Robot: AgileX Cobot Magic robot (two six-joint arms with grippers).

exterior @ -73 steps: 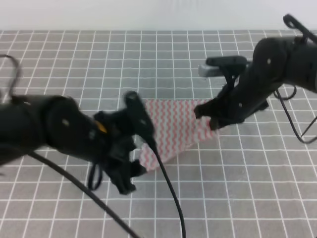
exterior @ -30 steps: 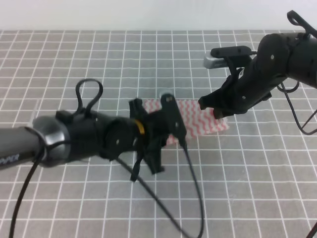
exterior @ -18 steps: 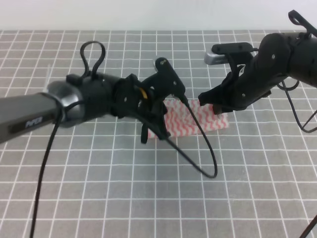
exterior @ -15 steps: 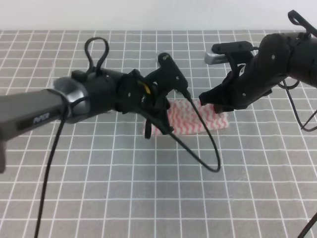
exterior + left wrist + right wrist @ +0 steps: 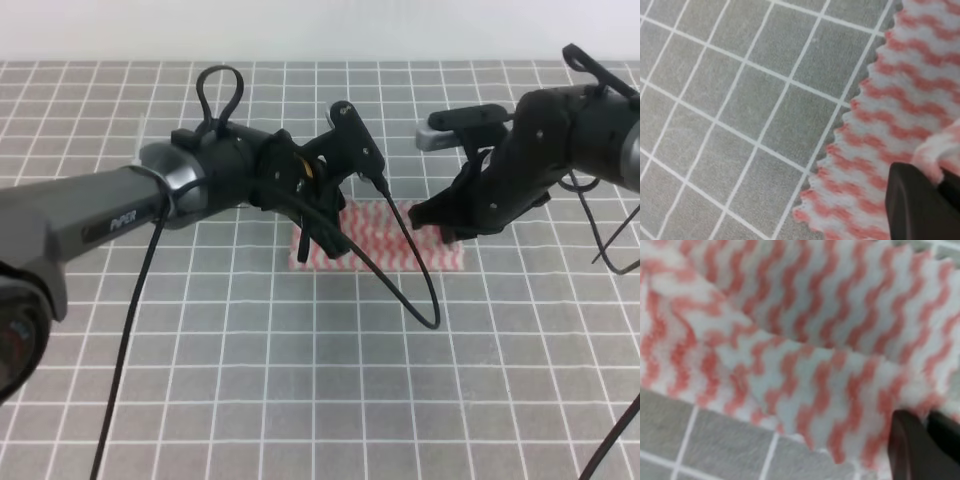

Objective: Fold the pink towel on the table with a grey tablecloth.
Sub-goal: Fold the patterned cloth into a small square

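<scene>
The table with a grey tablecloth [image 5: 300, 400] is seen as a flat grey cloth ruled with thin white lines into small squares. Near its middle the pink towel [image 5: 400, 250] lies as a low, wide strip of thin cloth with pink-and-white wavy stripes and scalloped edges; its left end is covered by the left gripper [image 5: 325, 232], its right end by the right gripper [image 5: 440, 225]. In the left wrist view a towel fold is pinched at a dark fingertip [image 5: 920, 200], largely cut off by the frame. In the right wrist view two layers are seen overlapped, with an edge nipped beside the dark fingers [image 5: 912, 445]. A black cable [image 5: 420, 300] is looped across the towel's front.
</scene>
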